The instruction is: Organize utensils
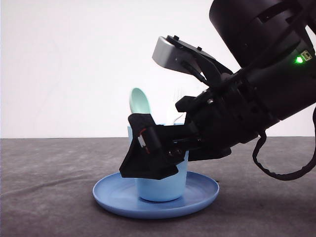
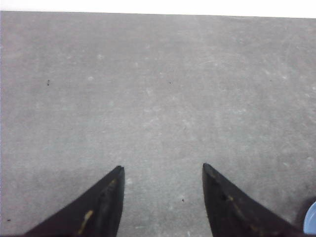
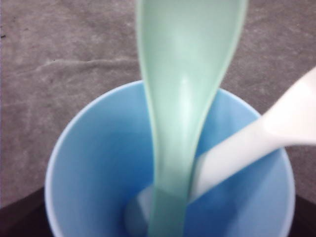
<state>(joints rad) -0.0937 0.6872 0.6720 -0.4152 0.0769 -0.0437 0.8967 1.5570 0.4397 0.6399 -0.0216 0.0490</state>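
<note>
Front view: a blue cup (image 1: 163, 190) stands upright in the middle of a round blue plate (image 1: 113, 195) on the dark table (image 1: 49, 173). The right gripper (image 1: 148, 158) hangs low in front of the cup, its black fingers (image 1: 143, 170) across the cup's rim and wall; how far its jaws stand apart cannot be told from here. Above the rim rises the spoon (image 1: 139, 102), bowl up, and beside it, faint against the white wall, the tines of the fork (image 1: 177, 96).

Left wrist view: the left gripper (image 2: 163, 170) hangs over bare table with its two dark fingertips (image 2: 111, 190) spread wide, nothing between them (a sliver of the plate (image 2: 312, 219) shows at the frame's corner).

Right wrist view: the spoon (image 3: 182, 98) and the fork (image 3: 256, 143) both stand in the cup (image 3: 94, 163), handles down on its floor, leaning to different sides, with the spoon's handle crossing in front of the fork's.
</note>
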